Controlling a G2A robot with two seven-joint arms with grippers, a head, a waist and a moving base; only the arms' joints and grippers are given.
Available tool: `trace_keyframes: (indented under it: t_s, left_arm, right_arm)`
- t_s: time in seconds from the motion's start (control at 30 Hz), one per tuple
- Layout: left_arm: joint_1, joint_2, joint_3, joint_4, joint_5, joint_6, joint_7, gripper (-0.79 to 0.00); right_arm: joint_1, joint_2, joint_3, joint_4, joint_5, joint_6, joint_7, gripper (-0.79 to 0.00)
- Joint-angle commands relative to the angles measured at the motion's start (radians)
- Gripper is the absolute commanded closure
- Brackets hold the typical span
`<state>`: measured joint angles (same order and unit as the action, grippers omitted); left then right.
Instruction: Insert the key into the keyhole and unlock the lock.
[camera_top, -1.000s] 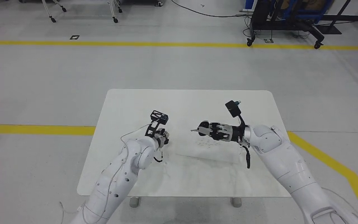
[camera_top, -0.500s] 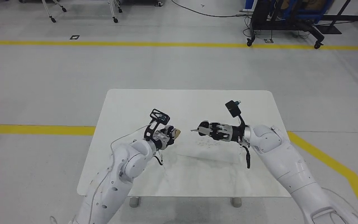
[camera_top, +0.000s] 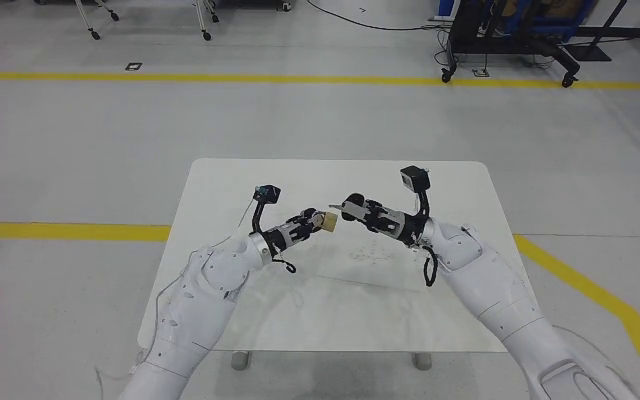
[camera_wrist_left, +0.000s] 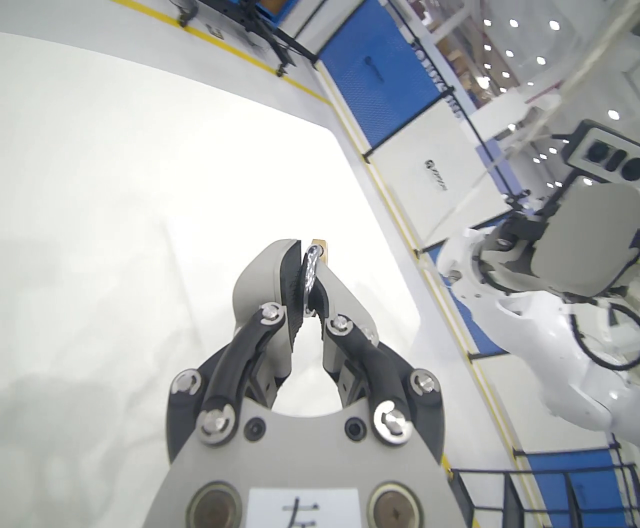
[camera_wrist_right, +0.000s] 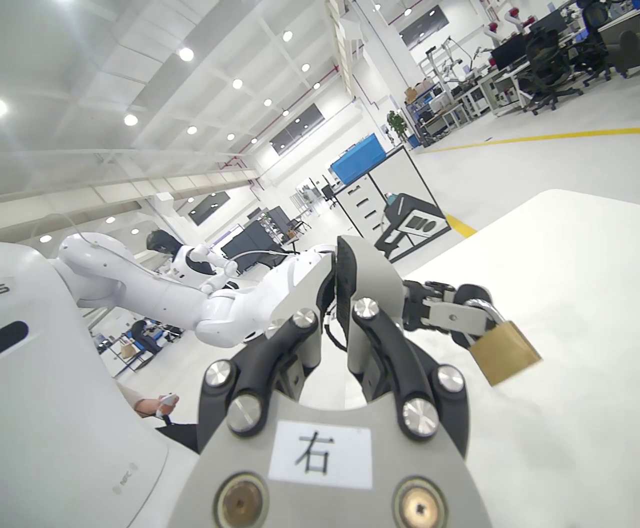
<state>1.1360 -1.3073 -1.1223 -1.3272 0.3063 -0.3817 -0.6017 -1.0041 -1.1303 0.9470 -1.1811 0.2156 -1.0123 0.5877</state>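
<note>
Clamping the lock by its steel shackle, the left gripper is holding it up off the table, over the middle of the white top. Its pads are squeezing the shackle from both sides, and the brass body is sticking out past the fingertips, tilted, with one corner pointing down toward the table. From above, the lock is sitting between the two arms, its body turned toward the right arm. The right gripper is hanging in the air just beside the lock, also over the middle of the table, and its tips are aiming past the brass body rather than at it; the right wrist view is showing a gap between them, so the two are near but apart. Its pads are pressing flat against each other, clenched, and the key is sitting between them, its silver blade sticking out past the fingertips. Both forearms are angling in toward each other above the table, wrists raised.
</note>
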Motion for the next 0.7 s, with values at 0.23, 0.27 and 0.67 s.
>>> trace_keyframes:
  t_s: [0.23,0.27,0.67]
  left_arm:
    - [0.039,-0.002,-0.028,-0.009,-0.131,-0.015,0.071,0.0]
    - [0.045,-0.002,-0.039,0.001,-0.192,-0.03,0.065,0.0]
    - [0.026,0.006,-0.09,0.113,-0.666,-0.144,-0.26,0.0]
  right_arm:
    - [-0.02,-0.003,0.005,-0.02,0.031,0.002,-0.043,0.0]
    - [-0.022,-0.006,0.004,-0.012,0.035,0.011,-0.058,0.0]
    - [0.085,-0.094,-0.111,0.189,0.102,0.017,-0.212,0.0]
